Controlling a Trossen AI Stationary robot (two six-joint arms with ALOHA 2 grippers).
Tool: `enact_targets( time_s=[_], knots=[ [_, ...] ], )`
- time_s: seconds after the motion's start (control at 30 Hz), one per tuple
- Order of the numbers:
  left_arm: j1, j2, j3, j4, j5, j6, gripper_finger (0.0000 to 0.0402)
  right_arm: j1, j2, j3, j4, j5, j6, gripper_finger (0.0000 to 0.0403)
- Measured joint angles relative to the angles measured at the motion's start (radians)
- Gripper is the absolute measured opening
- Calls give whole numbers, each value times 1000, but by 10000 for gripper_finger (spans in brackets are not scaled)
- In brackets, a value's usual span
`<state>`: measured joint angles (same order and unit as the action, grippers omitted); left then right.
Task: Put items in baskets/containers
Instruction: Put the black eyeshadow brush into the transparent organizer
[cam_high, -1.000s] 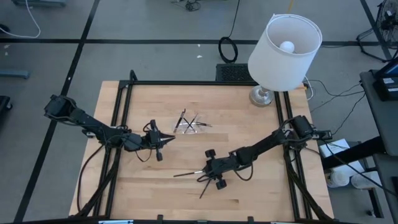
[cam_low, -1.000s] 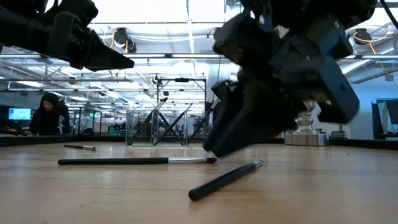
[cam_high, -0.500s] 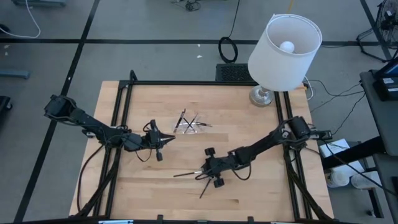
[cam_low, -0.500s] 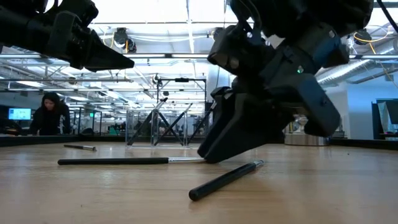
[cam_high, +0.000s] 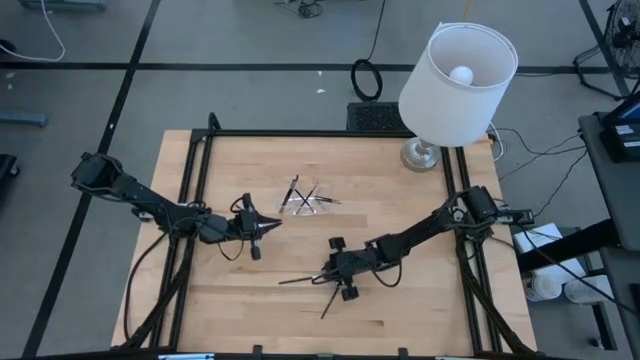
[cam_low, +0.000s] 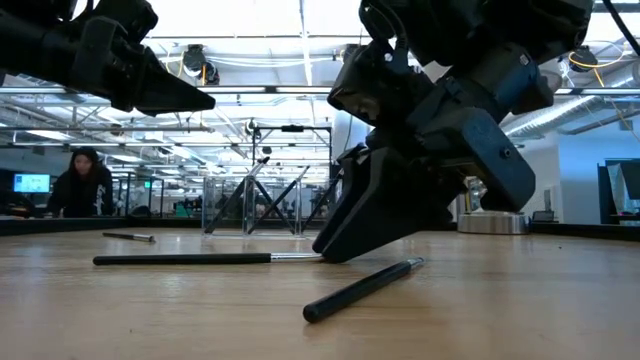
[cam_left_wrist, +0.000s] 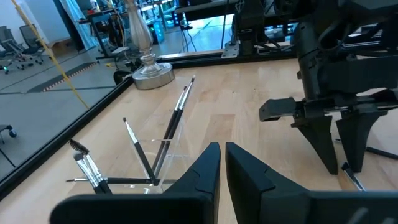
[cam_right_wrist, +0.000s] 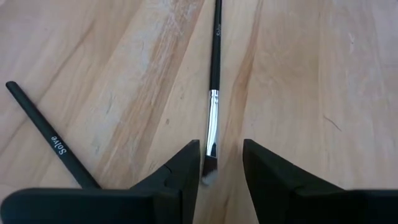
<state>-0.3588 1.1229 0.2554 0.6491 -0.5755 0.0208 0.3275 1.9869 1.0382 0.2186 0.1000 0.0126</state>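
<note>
right gripper (cam_right_wrist: 216, 163) down at the table front-centre, fingers spread, straddling the bristle end of a brush (cam_right_wrist: 213, 106). not pinched. the brush lies flat on the wood, long axis running straight out from the gap, handle away. second brush (cam_right_wrist: 51, 142) angled just beside. left gripper (cam_high: 272, 226) hovers near the clear tray (cam_high: 306, 203), fingers nearly together, holding nothing.

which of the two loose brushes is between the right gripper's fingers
The brush with the silver collar, bristle end between the open right gripper; the other brush lies off to the side.
</note>
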Motion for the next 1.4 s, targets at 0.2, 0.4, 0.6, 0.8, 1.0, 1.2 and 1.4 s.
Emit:
enact_targets(
  time_s=[0.2,0.4,0.6,0.8,1.0,1.2,1.4],
  knots=[
    [0,0,0,0,0,-6,35,-6,1,0,-11,-44,4,94],
    [0,0,0,-1,0,-7,35,-21,1,0,-41,-106,-13,32],
    [0,0,0,-3,1,-8,35,-27,2,0,-43,-112,-29,7],
    [0,0,0,-3,2,-38,35,-15,-3,1,2,-98,-81,2],
    [0,0,0,-3,2,-38,35,23,-62,72,-105,11,-180,1],
    [0,0,1,-3,2,-38,35,41,-93,210,-309,108,-265,1],
    [-1,0,1,-4,22,-46,35,44,-96,378,-583,222,-321,0]
  ],
)
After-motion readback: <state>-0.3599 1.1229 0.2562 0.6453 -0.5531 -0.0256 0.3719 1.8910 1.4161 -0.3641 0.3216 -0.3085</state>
